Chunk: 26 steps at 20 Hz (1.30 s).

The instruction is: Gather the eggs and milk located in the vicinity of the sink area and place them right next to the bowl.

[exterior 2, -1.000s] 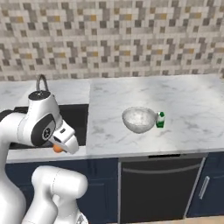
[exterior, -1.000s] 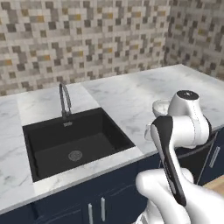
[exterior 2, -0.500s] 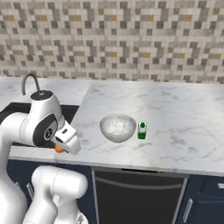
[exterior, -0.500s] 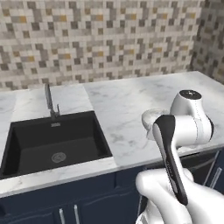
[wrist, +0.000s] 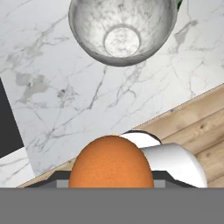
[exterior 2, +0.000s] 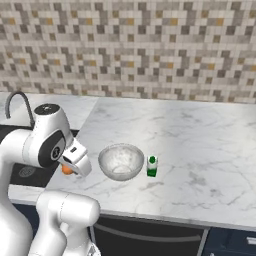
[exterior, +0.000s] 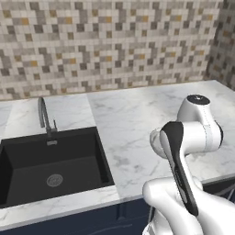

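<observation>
My gripper (exterior 2: 70, 168) is shut on an orange-brown egg (exterior 2: 66, 170), held above the counter's front edge, left of the bowl. In the hand view this egg (wrist: 111, 162) sits large at the bottom, between the finger tips. The translucent mottled bowl (exterior 2: 121, 161) stands on the marble counter, and the hand view has the bowl (wrist: 122, 30) at its top. The milk (exterior 2: 152, 166), white with a green cap, stands upright just right of the bowl. The black sink (exterior: 50, 165) with its curved tap (exterior: 43, 114) lies to the left.
The marble counter (exterior 2: 190, 135) stretches wide to the right of the bowl, backed by a mosaic tile wall (exterior 2: 140, 50). Wooden floor (wrist: 192, 122) lies beyond the counter's front edge. Dark cabinet fronts (exterior 2: 150, 235) run below the counter.
The whole picture has shifted: the base has driven right, so sink, bowl and milk slide left in both base views. The egg stays in my gripper.
</observation>
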Available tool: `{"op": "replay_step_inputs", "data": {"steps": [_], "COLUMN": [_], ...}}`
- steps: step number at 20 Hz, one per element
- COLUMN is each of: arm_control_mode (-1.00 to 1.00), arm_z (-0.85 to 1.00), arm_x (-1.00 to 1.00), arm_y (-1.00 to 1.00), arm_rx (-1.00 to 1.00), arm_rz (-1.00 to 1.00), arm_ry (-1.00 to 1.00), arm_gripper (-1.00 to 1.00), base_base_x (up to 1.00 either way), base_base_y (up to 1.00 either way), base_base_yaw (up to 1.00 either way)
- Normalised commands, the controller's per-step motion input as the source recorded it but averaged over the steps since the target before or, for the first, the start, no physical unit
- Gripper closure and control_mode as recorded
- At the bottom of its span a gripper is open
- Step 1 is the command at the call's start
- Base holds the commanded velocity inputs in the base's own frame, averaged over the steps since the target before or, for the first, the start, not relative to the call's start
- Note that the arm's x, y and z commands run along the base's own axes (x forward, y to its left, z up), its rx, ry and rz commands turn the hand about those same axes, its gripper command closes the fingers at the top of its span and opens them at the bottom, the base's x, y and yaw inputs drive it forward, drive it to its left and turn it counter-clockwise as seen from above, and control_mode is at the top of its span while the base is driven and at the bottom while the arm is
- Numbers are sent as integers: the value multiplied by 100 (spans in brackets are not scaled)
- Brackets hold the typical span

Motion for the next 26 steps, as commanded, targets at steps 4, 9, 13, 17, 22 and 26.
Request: {"op": "replay_step_inputs", "data": {"steps": [4,9,13,17,22,26], "arm_control_mode": [100,100,100,-100,-100,-100], "arm_z": [0,0,0,0,-1,-4], "arm_x": [0,0,0,38,55,66], "arm_y": [0,0,0,24,51,24], "arm_rx": [0,0,0,0,-7,-7], "arm_rz": [0,0,0,-15,-33,-36], "arm_ry": [0,0,0,8,13,10], "arm_gripper": [100,100,100,100,100,100], "base_base_x": [19,0,0,0,0,0], "base_base_y": [-2,0,0,0,0,0], "base_base_yaw": [-11,0,0,0,0,0]}}
